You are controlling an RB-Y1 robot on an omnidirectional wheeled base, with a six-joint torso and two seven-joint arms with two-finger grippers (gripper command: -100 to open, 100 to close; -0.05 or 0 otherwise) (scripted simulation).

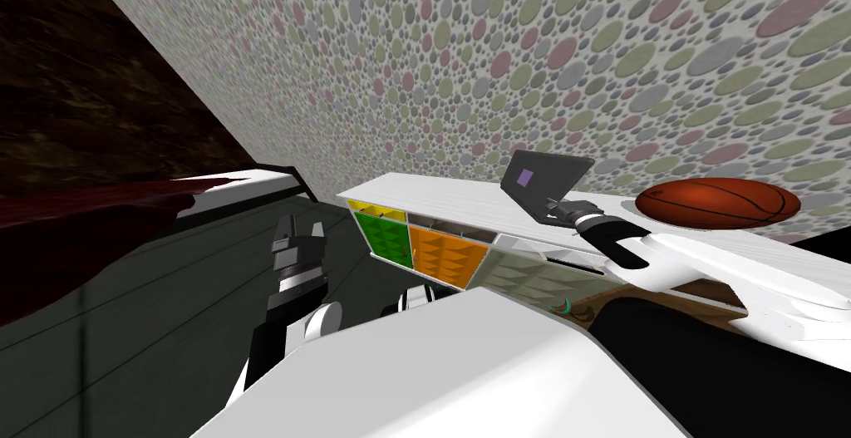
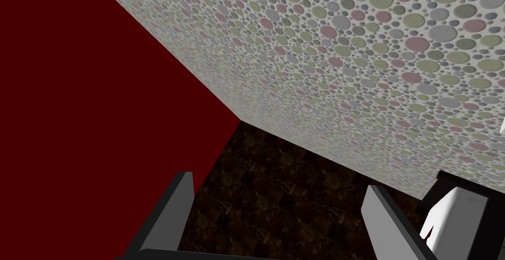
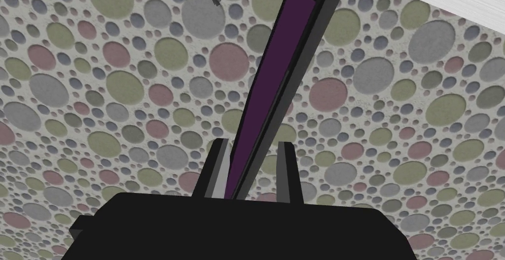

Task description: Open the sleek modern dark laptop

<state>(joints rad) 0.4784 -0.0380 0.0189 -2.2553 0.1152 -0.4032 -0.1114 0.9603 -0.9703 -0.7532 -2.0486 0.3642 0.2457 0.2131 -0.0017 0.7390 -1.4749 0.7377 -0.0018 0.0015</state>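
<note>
Two dangers from here, both tied to the grip. Right gripper (image 3: 251,146) open around the free edge of the laptop (image 1: 544,184) lid, fingers on either side of the thin dark panel. Sits on the white cabinet (image 1: 432,196) top, close to the dotted wall (image 1: 499,59), lid seemingly lifted off the base already, though by how much cannot be told. First danger: slipping off that narrow edge, likely if pulled in a straight line rather than along the hinge's arc, with the lid dropping back. Second: dragging or tipping the whole laptop across the smooth top, likely with too hard a squeeze and a stiff hinge. Lesser worry: brushing the basketball (image 1: 719,203) resting near on the same top and setting it rolling, given the forearm passing just beside it. Left gripper (image 2: 278,180) spread wide, holding nothing, hanging low over the dark floor, well apart from the work. Under the top, a row of drawers: yellow drawer (image 1: 374,210), green drawer (image 1: 384,238), orange drawer (image 1: 447,257), pale drawer (image 1: 532,279). Fronts apparently shut or nearly so; contents hidden.
</note>
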